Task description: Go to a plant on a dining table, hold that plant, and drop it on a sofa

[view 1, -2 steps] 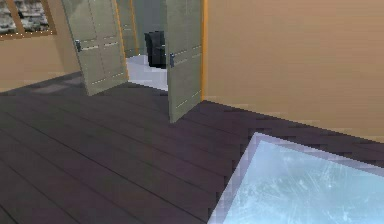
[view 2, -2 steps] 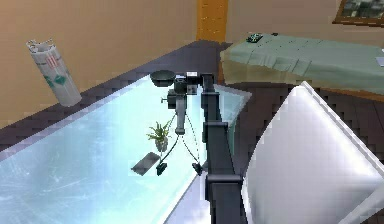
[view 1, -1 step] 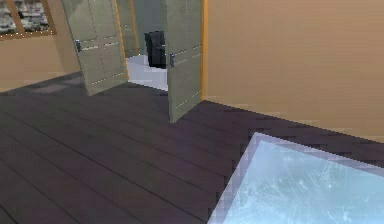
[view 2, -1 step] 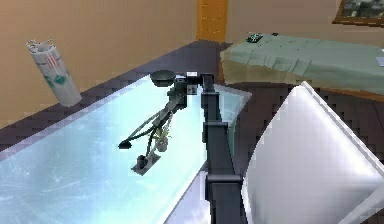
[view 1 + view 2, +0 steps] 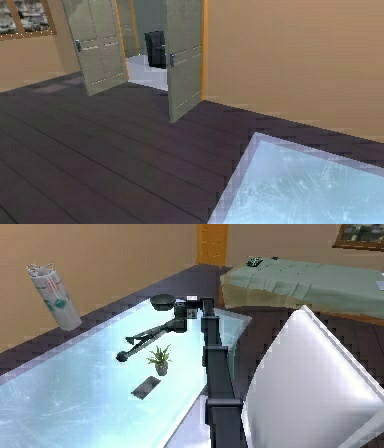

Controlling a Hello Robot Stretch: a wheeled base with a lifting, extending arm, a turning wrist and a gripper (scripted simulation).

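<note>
A small green plant (image 5: 159, 358) in a little pot stands upright on the glass dining table (image 5: 70, 394). The dark arm bar (image 5: 214, 364) rises from the bottom edge over the table's right side. At its far end sits the gripper (image 5: 128, 351), its thin fingers (image 5: 150, 332) slanting down to the left over the glass, a short way left of the plant. Only bare tabletop lies behind the fingers' end, so it holds nothing. A low green-covered sofa or bed (image 5: 300, 279) stands at the back right. A corner of the glass table (image 5: 300, 185) shows at the forward view's lower right.
A white chair (image 5: 305, 384) stands close at the table's right. A small flat dark object (image 5: 143, 389) and a dark round object (image 5: 160, 300) lie on the glass. A white cylinder (image 5: 55, 294) stands by the wall. Open double doors (image 5: 183, 55) lie ahead across dark floor.
</note>
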